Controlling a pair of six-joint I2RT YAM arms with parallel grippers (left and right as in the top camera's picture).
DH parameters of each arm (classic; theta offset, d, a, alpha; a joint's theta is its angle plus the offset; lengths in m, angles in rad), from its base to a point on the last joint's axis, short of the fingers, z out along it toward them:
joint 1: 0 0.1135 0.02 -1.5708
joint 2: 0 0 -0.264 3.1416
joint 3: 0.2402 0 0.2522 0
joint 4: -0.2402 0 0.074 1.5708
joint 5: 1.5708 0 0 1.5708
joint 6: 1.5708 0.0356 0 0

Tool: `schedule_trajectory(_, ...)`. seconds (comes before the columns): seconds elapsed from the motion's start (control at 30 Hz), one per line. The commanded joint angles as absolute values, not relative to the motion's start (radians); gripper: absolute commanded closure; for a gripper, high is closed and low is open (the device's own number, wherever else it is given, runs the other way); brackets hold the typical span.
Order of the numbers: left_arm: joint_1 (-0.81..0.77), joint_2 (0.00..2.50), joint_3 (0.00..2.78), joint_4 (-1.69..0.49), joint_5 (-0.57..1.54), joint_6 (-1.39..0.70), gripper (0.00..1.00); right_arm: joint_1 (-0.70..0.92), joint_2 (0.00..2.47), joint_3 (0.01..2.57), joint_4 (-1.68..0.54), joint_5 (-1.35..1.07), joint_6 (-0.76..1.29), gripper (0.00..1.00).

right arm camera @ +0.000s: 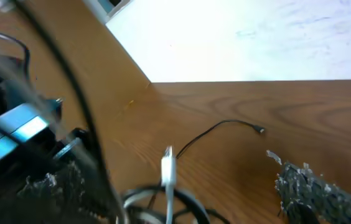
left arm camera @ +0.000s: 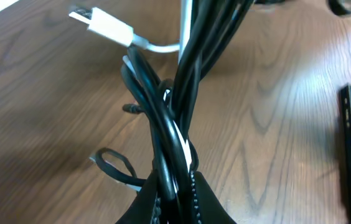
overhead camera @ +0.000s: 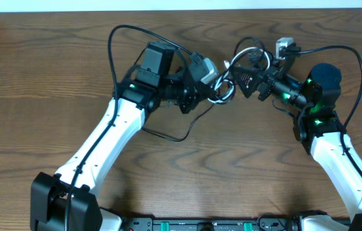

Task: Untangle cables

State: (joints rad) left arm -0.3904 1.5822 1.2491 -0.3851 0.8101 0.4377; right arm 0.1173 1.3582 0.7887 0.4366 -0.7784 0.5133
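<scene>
- Thin, round, bendy cables (left arm camera: pixel 177 124), mostly glossy black with one white strand, twisted together into a rope-like bundle.
- Flat white plug (left arm camera: pixel 101 25) with a metal tip on the white strand, sticking out near the far end of the bundle and pointing up-left in the left wrist view.
- Brown table (overhead camera: pixel 52 77) with a wavy wood grain and a matte surface.
- Left hand (left arm camera: pixel 175 202) clamped tight on the near end of the bundle, with black strands and the white one pinched between its black fingers.
- Long axis of the bundle running straight out from that grip, lifted off the table.
- Right hand (right arm camera: pixel 175 180) spread wide, gripping nothing, its grey rough-textured fingers (right arm camera: pixel 306 186) well apart on either side of the white plug.
- Seen from overhead, knotted at the back middle of the table, directly between the two hands.
- Loose black strand (right arm camera: pixel 225 127) lying flat on the wood beyond the right hand, curving to a small plug end pointing right.
</scene>
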Motion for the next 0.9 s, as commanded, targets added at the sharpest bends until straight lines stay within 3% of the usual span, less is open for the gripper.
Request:
schedule_trajectory(0.0, -0.331, 1.585, 1.247, -0.379, 0.831, 0.314, 0.92, 0.123, 1.34, 0.797, 0.437, -0.763, 0.538, 0.01)
schedule_trajectory(0.37, -0.232, 1.585, 1.247, -0.379, 0.921, 0.249, 0.92, 0.123, 1.34, 0.797, 0.434, -0.769, 0.538, 0.01)
schedule_trajectory(0.87, -0.224, 1.585, 1.247, -0.41, 0.935, 0.249, 0.92, 0.121, 1.34, 0.797, 0.421, -0.739, 0.538, 0.01)
